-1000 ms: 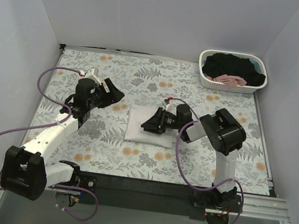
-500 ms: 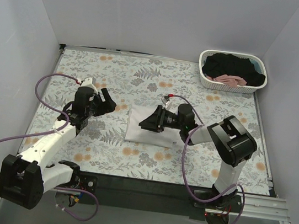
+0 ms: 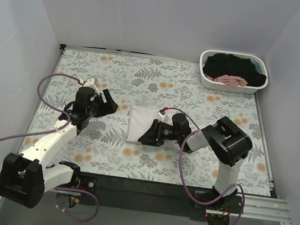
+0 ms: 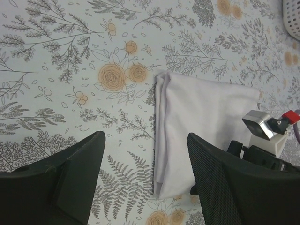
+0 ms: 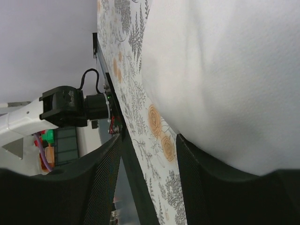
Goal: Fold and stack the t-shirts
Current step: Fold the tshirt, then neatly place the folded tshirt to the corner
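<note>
So far one garment looks dealt with. The white t-shirt (image 4: 201,119) lies on the floral tablecloth (image 3: 170,87) near the middle of the counter, folded into a compact, roughly rectangular packet with its layered edges stacked along the left side. It lies flat, with no sleeve sticking out in either view.

The right end effector (image 3: 145,136) sits low at the near edge of that packet. Its wrist view shows both fingers spread, with the shirt's edge and a strip of tablecloth in the gap between them, so it is open and grips nothing; whether a finger brushes the cloth I cannot tell. The left end effector (image 3: 110,101) hovers above the counter just to the left of the shirt, jaws wide apart and empty, looking across at the fold.

What is left appears to be most of the job. In the white lattice basket (image 3: 229,87) at the far right corner, well apart from both arms, a black shirt (image 3: 232,64) fills most of the space and a pink shirt (image 3: 227,78) is bunched against the front wall, both crumpled and unfolded. As I judge it, the white shirt may need only a final tidy or none, and then each basket garment has to be pulled out, spread, folded and laid on top of the white one to form the stack.
</note>
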`<state>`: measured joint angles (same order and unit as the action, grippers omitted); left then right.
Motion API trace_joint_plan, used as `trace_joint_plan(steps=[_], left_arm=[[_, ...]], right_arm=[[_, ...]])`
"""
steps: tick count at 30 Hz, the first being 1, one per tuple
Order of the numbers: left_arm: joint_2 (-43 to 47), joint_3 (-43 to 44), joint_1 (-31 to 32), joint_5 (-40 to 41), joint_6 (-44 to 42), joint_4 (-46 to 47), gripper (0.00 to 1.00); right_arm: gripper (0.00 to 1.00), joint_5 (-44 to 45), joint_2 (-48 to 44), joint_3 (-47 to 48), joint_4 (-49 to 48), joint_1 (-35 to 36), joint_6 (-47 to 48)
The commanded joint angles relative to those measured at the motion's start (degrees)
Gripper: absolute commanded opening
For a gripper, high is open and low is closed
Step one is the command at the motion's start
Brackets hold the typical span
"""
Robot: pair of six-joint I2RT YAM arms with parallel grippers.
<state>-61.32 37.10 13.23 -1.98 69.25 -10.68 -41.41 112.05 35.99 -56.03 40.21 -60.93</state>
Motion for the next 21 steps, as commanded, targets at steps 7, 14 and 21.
trace_joint_plan(steps=[7,14,21], left_arm=[[-3.1,0.78,-0.14,-6.19,0.0,1.1,0.69],[-3.37,0.78,-0.14,-6.46,-0.17,1.1,0.68],[-4.25,1.22,-0.14,-7.43,-0.35,0.83,0.68]], right_arm=[[0.57,15.28,-19.67,9.96,49.5,-1.53,28.18],[0.57,39.29,-25.83,19.29,75.25,-6.87,41.75],[0.52,32.38,-23.03,23.51,77.83,-13.92,49.13]])
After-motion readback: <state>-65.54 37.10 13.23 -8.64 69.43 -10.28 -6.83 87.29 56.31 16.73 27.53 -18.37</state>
